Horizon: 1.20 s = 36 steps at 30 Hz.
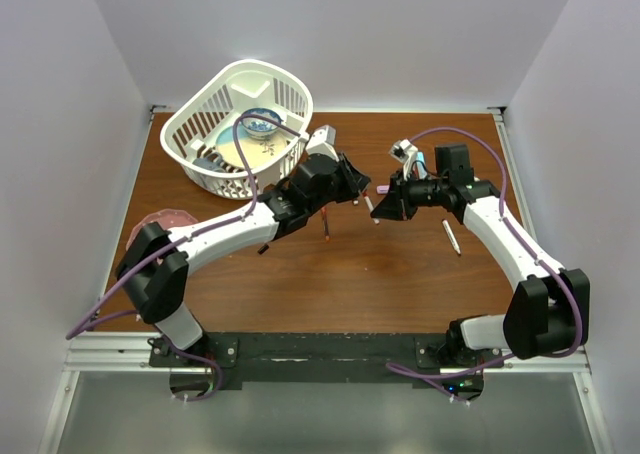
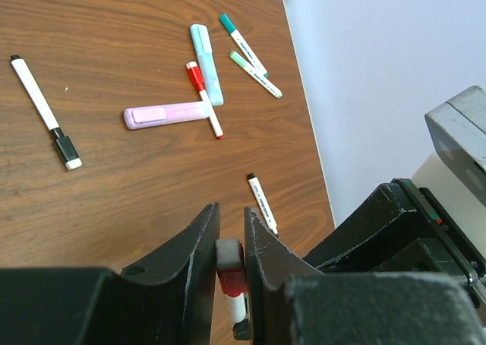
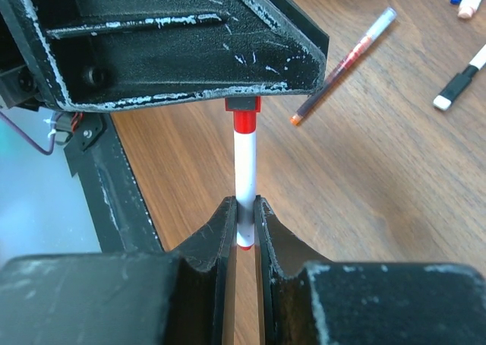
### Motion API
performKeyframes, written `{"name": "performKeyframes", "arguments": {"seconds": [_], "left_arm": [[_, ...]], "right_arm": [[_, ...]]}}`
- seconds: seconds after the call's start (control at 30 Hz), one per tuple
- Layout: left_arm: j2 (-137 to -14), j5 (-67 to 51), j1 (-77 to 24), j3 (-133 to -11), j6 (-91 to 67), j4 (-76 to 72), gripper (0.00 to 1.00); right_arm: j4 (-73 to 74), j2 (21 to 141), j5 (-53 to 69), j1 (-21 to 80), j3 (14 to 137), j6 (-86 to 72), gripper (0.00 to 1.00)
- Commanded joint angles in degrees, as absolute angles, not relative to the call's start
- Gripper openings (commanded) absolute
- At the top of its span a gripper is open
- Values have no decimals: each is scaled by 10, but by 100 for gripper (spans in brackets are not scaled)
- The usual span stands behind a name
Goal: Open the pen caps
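A white pen point(image 3: 244, 163) with a red cap point(image 3: 244, 121) hangs above the table between my two grippers. In the left wrist view my left gripper point(image 2: 231, 223) is shut on the red cap point(image 2: 231, 276), whose grey eraser end sits between the fingers. The white barrel point(image 2: 238, 307) runs out below it. My right gripper point(image 3: 244, 204) is shut on the barrel's other, red-tipped end. The cap still sits on the barrel. From above, the left gripper point(image 1: 352, 186) and the right gripper point(image 1: 385, 202) meet nose to nose over the table's middle.
Loose pens lie on the wood: a black-capped one point(image 2: 42, 109), a pink highlighter point(image 2: 167, 115), a light-blue one point(image 2: 206, 52), a red-capped pen point(image 2: 203, 94), two green ones point(image 2: 256, 74). A white basket point(image 1: 190, 124) stands at the back left and a pink plate point(image 1: 165, 219) at the left edge.
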State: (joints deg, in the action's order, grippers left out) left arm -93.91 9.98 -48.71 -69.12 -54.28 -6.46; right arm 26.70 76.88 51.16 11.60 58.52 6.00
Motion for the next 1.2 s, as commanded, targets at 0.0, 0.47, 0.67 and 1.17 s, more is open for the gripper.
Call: {"name": "performKeyframes", "arguments": {"seconds": [0.0,0.47,0.67,1.17], "left_arm": [[-950,78,-489,-711,-520,-69,25],[-949,90,-490,-717,-518,-66,20],[-942,95,-490,-719,-512,-74,19],[-940,86,-488,-710,-513,-102,32]], "right_arm": [[243,765,507,115,586,55,0],[242,765,505,116,586,58,0],[245,764,509,115,586,64,0],[247,766,510,116,586,67,0]]}}
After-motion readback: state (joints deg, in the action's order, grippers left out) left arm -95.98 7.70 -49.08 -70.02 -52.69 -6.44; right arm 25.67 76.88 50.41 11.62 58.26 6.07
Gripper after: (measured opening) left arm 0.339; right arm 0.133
